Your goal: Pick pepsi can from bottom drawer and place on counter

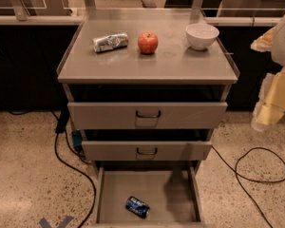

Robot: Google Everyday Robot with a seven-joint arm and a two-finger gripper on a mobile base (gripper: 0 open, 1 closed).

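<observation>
- The bottom drawer [104, 194] is pulled well out, past the two above it, and its grey floor is open to view from above.
- The pepsi can [137, 206] lies on its side on that floor. It is near the front, a little left of centre, turned at an angle and apart from both side walls.
- A shadow darkens the right part of the drawer floor, beside the can.
- The middle drawer [146, 150] and top drawer [147, 115] stand slightly out, and what they hold is hidden.
- On the counter [147, 65], toward the back, are a silver can [110, 42] lying on its side at the left, an apple [147, 42] in the middle and a white bowl [202, 35] at the right. The front half is bare surface.
- The gripper [266, 115] hangs at the right edge of the view, beside the cabinet above counter height and well apart from the pepsi can. It is open.
- A black cable [256, 175] loops on the floor to the right of the drawers, and another cable [69, 160] runs down the left side.
</observation>
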